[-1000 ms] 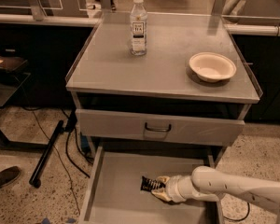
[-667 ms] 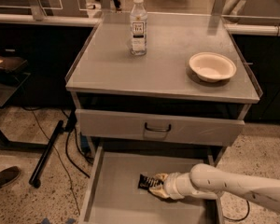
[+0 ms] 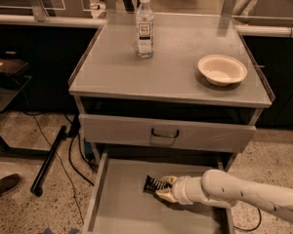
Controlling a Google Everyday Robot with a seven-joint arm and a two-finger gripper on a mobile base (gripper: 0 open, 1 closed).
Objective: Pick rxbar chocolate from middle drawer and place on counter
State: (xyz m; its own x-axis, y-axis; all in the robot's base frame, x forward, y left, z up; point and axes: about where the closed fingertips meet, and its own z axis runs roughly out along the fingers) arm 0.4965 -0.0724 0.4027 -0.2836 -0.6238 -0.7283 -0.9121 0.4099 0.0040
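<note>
The rxbar chocolate (image 3: 154, 183) is a small dark bar with pale lettering held just above the floor of the open middle drawer (image 3: 122, 204). My gripper (image 3: 165, 189) reaches in from the right on a white arm and sits at the bar's right end, its pale fingers around that end. The counter (image 3: 171, 57) is the grey cabinet top above.
A clear labelled bottle (image 3: 145, 27) stands at the back of the counter and a pale round bowl (image 3: 222, 69) sits at its right. A closed drawer with a dark curved handle (image 3: 165, 133) is above the open one. Cables and a dark pole lie on the floor at left.
The gripper has moved slightly up, still closed on the bar's right end. The bar has been lifted off the drawer floor.
</note>
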